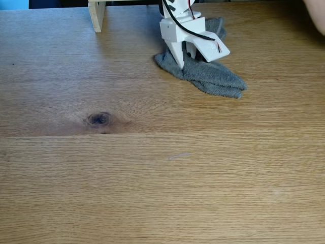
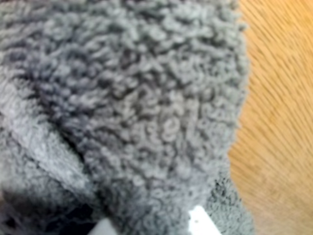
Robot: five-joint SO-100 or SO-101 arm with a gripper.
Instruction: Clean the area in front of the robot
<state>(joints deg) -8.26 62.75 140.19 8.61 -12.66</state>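
Broad light-brown oak tabletop (image 1: 203, 178) w/ fine straight grain and plank seams takes up the fixed view from near edge to far edge; I see one small dark knot (image 1: 99, 119) left of centre, about mid-depth. Far side, left: a pale wooden post (image 1: 96, 15) stands upright on the wood, its top cut by the frame.

Far side, right of centre, I've got the slim white plastic arm (image 1: 183, 28) w/ black and red wires (image 1: 185, 25) looping down its front. Its pointed two-finger gripper (image 1: 183, 63) aims straight down, tips pressed onto the left end of a crumpled grey terry cloth (image 1: 213, 76). Cloth lies flat-ish on the tabletop, running from behind the arm's base toward the near right, ending in a frayed-looking corner. Fingers look apart at the tips, but I can't tell if they're pinching fabric or just poking into it — cloth hides the contact.

Wrist view: grey looped terry pile (image 2: 137, 112) v. close up, blurry, w/ a fold running lower left. Strip of oak grain (image 2: 279, 122) shows along the right side. Two small white bits at the bottom edge look like finger tips (image 2: 200, 220) against the cloth, spaced apart.

Rest of the tabletop nearer me is bare wood, w/ a faint pale smudge (image 1: 177, 156) near centre.
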